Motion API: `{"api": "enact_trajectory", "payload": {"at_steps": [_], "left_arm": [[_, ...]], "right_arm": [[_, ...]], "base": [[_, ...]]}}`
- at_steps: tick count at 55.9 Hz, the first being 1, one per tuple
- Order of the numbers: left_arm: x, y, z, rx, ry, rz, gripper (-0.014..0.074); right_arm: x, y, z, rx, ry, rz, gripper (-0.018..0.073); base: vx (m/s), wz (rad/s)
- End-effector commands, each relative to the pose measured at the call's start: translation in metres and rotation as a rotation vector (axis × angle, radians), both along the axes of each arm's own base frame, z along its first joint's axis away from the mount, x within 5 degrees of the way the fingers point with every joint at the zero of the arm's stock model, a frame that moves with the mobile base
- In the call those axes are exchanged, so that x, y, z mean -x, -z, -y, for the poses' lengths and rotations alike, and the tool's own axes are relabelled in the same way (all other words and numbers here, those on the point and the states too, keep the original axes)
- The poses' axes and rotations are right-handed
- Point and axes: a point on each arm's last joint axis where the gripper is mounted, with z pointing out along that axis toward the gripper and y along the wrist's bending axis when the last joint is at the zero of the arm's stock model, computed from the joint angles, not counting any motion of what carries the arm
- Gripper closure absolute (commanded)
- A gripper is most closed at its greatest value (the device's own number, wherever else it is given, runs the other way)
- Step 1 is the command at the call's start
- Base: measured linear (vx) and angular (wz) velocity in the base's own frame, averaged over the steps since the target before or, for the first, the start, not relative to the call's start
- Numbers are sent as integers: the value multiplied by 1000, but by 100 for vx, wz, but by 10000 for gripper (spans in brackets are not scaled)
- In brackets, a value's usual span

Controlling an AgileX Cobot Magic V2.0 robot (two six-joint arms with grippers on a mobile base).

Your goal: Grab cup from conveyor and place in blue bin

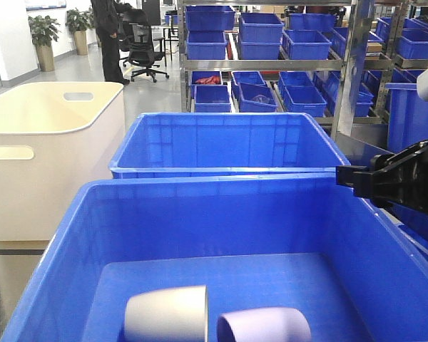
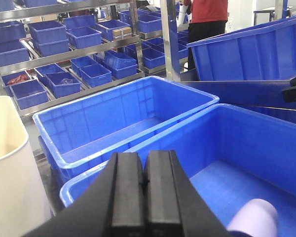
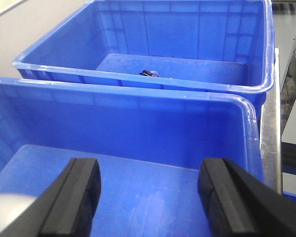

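The blue bin (image 1: 221, 214) fills the near foreground. Two cups lie on their sides on its floor: a grey-beige cup (image 1: 166, 313) and a lavender cup (image 1: 264, 325). My left gripper (image 2: 144, 163) is shut with nothing between its fingers and hovers over the bin's near corner; the lavender cup (image 2: 254, 219) shows below right of it. My right gripper (image 3: 148, 173) is open and empty above the bin's floor (image 3: 153, 197). A pale cup edge (image 3: 2, 212) peeks in at lower left. The right arm (image 1: 389, 178) reaches in over the bin's right rim. The conveyor is out of view.
A second blue tote (image 1: 221, 142) stands just behind the bin, with a small dark item (image 3: 149, 74) on its floor. A cream tub with handle slots (image 1: 50, 149) stands to the left. Steel shelves of smaller blue bins (image 1: 271, 43) line the back. A person (image 1: 108, 35) stands far left.
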Motion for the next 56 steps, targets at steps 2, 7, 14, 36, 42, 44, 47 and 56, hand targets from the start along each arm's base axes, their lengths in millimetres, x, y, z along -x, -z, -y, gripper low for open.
{"api": "enact_trajectory", "payload": {"at_steps": [2,7,14,36,42,44,47,56], "left_arm": [[4,-15,-2,65,-15,68,604],[4,-15,-2,65,-15,68,604],[9,-17,-3,50,-26,86,604],[61,56,-42,130,-352,204,603],[71,97,-46,194,-380,200,603],[72,111,-47,213,-383,186,603],[73,134,-47,238,-387,150,603],[70,209,-47,242,-395,27,603]], "right_arm": [[6,-22,3,-40,18,122,66],[6,-22,3,-40,18,122,66],[6,-22,3,-40,17,121,66],[6,-22,3,-40,17,121,66],[6,-22,3,-40,17,121,66],[6,-22,3,-40,17,121,66],[6,-22,3,-40,17,121,66],[6,-22,3,-40,17,121,66]], "base": [[0,0],[0,0],[0,0],[0,0],[0,0],[0,0],[0,0],[0,0]]}}
